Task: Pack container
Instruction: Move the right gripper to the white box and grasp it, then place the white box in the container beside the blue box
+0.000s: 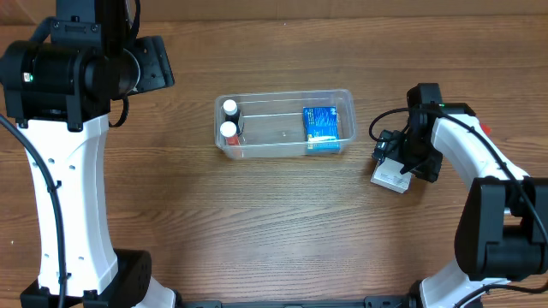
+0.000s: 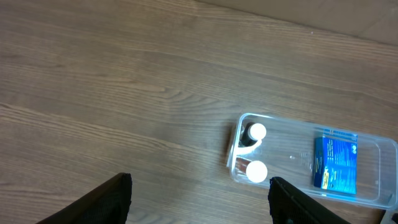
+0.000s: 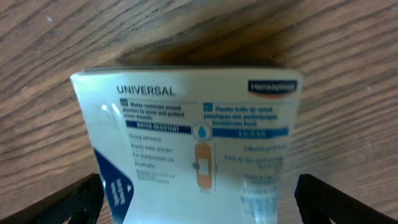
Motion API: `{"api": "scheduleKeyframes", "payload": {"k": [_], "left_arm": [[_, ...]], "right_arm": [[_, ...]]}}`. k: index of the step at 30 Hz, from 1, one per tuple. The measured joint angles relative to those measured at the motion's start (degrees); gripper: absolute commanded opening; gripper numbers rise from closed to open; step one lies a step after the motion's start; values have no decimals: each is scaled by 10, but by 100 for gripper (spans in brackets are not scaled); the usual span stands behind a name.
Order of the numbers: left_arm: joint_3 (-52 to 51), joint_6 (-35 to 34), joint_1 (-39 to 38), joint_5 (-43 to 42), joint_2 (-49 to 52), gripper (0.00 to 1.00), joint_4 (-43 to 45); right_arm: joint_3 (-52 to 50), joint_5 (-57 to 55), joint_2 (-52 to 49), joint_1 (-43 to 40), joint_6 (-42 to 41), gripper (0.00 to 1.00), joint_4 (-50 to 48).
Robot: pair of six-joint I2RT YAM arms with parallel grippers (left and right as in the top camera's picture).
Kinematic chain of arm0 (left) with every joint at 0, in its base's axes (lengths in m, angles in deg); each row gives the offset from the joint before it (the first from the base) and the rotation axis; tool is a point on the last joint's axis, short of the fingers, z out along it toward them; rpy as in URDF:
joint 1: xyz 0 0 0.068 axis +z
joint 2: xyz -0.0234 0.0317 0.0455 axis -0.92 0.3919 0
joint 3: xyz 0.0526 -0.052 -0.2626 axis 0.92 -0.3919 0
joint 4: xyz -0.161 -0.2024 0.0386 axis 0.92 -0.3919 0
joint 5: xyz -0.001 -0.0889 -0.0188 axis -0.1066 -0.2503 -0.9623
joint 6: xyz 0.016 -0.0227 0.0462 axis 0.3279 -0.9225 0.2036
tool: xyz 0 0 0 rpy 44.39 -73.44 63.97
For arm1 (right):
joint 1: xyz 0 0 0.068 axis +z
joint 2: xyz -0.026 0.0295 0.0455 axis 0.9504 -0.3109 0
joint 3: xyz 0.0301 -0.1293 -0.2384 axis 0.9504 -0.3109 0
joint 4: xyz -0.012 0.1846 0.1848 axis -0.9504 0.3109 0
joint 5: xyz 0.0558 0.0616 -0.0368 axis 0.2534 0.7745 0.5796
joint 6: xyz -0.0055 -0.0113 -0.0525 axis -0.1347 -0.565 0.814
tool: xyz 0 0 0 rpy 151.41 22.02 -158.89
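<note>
The clear container (image 1: 274,130) lies at the table's middle back. It holds two white-capped small bottles (image 1: 229,118) at its left end and a blue packet (image 1: 321,127) at its right end. It also shows in the left wrist view (image 2: 292,155), with the bottles (image 2: 256,152) and the packet (image 2: 336,163). A white plasters box (image 1: 390,178) lies on the table right of the container. My right gripper (image 1: 402,161) is open, low over it, with a finger on each side of the box (image 3: 199,124). My left gripper (image 2: 199,199) is open and empty, high above the table's left.
The wooden table top (image 1: 282,231) carries also a red object at the right, partly hidden by my right arm. My left arm's white column (image 1: 73,197) stands at the left edge and my right arm's base (image 1: 505,231) at the right front.
</note>
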Motion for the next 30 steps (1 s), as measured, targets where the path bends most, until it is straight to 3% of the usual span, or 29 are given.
{"api": "scheduleKeyframes", "payload": {"k": [18,25,30], "left_arm": [[0,0,0,0,0,72,-1],[0,0,0,0,0,72,-1],[0,0,0,0,0,72,-1]], "right_arm": [[-47,0,0,0,4,93,-46],[-47,2,0,0,6,77,-51],[-47,2,0,0,6,71,-52]]}}
